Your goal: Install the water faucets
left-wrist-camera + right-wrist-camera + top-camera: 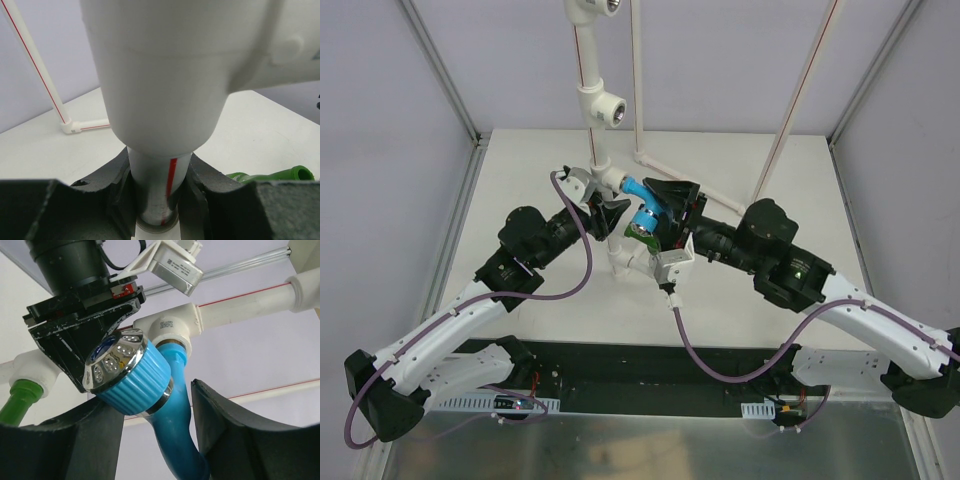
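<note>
Left arm [450, 325] and right arm [880, 325] bend inward over desk [770, 160] centre.
Left end effector [607, 216] clenched on white pipe [150, 175]; right end effector [156, 395] clenched on blue faucet [132, 375] in tee [170, 327]; wrist views show green faucet [280, 176].

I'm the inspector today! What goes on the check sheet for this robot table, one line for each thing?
Surface: white table, flat and plain.
Job's things: blue faucet with a shiny top sits in a white tee; green faucet sits in a white fitting.
Clutter: a pipe frame with an elbow stands at the table's far side.
Grippers: left gripper shut on the upright pipe; right gripper shut on the blue faucet, one finger on each side.
Cables: purple cables loop along both arms.
Surroundings: pale walls and a metal frame.
</note>
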